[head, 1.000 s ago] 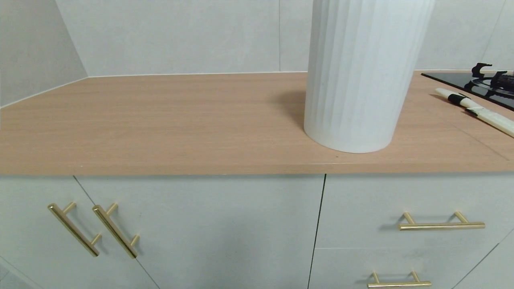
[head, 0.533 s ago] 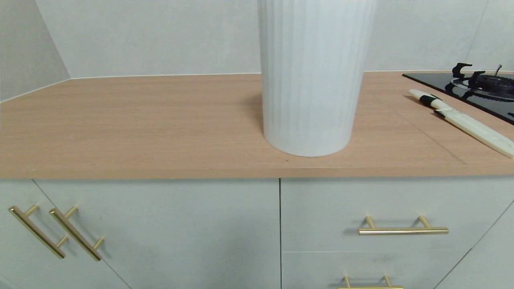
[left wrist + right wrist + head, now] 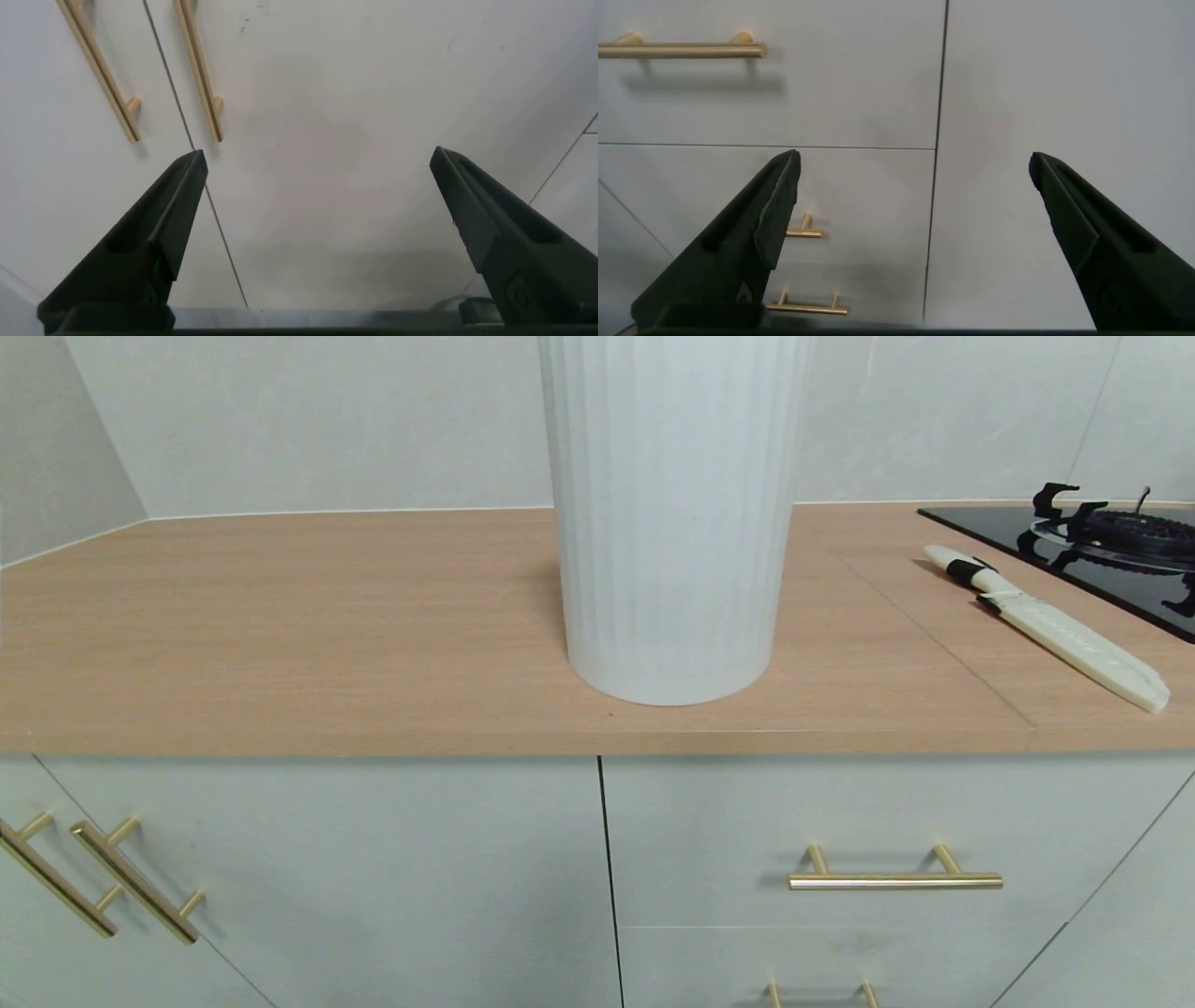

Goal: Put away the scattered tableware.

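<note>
The knife [image 3: 1046, 627] lies flat on the table [image 3: 280, 616] at my right, just beside the hob [image 3: 1074, 537] and well apart from the tall ribbed container [image 3: 667, 523]. My left gripper [image 3: 318, 159] and right gripper [image 3: 913, 159] both hang wide open and empty, low in front of the cabinet fronts [image 3: 355, 121]. Raising an arm from here, I could catch the table's edge or a brass handle [image 3: 682, 49]. The thin, flat blade may also skid toward the hob if I pinch it badly.
</note>
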Tool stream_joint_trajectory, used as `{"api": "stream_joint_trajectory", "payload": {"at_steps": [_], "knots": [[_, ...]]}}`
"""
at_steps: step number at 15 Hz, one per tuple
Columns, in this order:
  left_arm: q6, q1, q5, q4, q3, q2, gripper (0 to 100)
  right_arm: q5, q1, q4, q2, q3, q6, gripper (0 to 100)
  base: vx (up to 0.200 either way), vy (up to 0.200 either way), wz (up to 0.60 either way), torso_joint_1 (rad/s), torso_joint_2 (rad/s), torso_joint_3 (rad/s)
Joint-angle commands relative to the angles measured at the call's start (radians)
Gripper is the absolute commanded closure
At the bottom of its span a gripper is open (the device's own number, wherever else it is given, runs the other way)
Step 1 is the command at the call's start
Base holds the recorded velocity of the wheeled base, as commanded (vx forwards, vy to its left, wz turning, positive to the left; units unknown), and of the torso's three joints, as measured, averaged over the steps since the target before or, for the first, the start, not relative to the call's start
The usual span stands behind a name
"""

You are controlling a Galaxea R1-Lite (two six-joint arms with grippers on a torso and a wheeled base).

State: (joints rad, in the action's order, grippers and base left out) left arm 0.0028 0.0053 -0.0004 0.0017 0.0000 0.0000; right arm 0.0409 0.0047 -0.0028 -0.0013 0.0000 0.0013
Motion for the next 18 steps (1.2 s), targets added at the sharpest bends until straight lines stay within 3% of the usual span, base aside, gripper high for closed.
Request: {"api": "stream_joint_trajectory", "payload": {"at_steps": [1,8,12,18], "knots": [[0.000,0.001,0.000,0.000,0.000,0.002,0,0.001,0.000,0.000,0.001,0.000,0.000,0,0.000,0.000,0.00,0.000,0.00,0.000],[0.000,0.001,0.000,0.000,0.000,0.002,0,0.001,0.000,0.000,0.001,0.000,-0.001,0,0.000,0.000,0.00,0.002,-0.01,-0.005],[0.000,0.001,0.000,0.000,0.000,0.002,0,0.001,0.000,0.000,0.001,0.000,-0.001,0,0.000,0.000,0.00,0.078,-0.24,-0.259],[0.000,0.001,0.000,0.000,0.000,0.002,0,0.001,0.000,0.000,0.001,0.000,-0.001,0,0.000,0.000,0.00,0.147,-0.51,-0.300]]}}
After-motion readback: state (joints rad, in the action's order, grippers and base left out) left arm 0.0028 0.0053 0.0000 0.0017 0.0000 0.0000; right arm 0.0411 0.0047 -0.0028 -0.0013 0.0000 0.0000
